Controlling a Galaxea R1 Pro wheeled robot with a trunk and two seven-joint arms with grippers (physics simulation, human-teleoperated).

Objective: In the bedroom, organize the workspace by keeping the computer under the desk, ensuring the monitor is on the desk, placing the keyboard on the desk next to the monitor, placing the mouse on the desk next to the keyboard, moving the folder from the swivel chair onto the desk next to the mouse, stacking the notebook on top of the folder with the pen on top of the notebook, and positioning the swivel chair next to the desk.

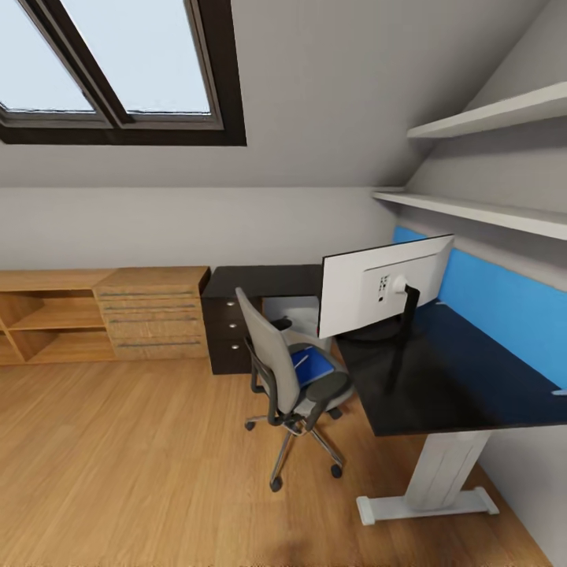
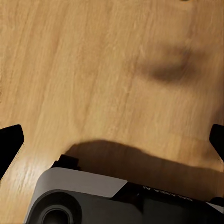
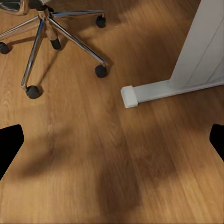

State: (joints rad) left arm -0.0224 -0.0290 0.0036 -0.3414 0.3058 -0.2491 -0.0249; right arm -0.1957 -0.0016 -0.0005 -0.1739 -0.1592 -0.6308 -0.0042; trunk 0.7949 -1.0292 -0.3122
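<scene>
The swivel chair (image 1: 272, 354) stands at the inner corner of the black L-shaped desk (image 1: 449, 370), its back towards me. The blue folder (image 1: 313, 365) lies on its seat, with a thin pale streak across it too small to identify. On the desk the monitor (image 1: 382, 287) stands with its white back towards me. A pale shape under the desk (image 1: 298, 309) may be the computer. Keyboard, mouse, notebook and pen are out of view. My left gripper (image 2: 112, 142) is open over bare floor. My right gripper (image 3: 112, 142) is open above the floor near the chair's chrome base (image 3: 46, 28).
A light wooden drawer and shelf unit (image 1: 118, 315) runs along the far wall at left. The desk's white leg and foot (image 1: 441, 488) (image 3: 154, 91) stand at the near right. Two wall shelves (image 1: 488, 209) hang over the desk. Wooden floor (image 1: 118, 472) spreads at left.
</scene>
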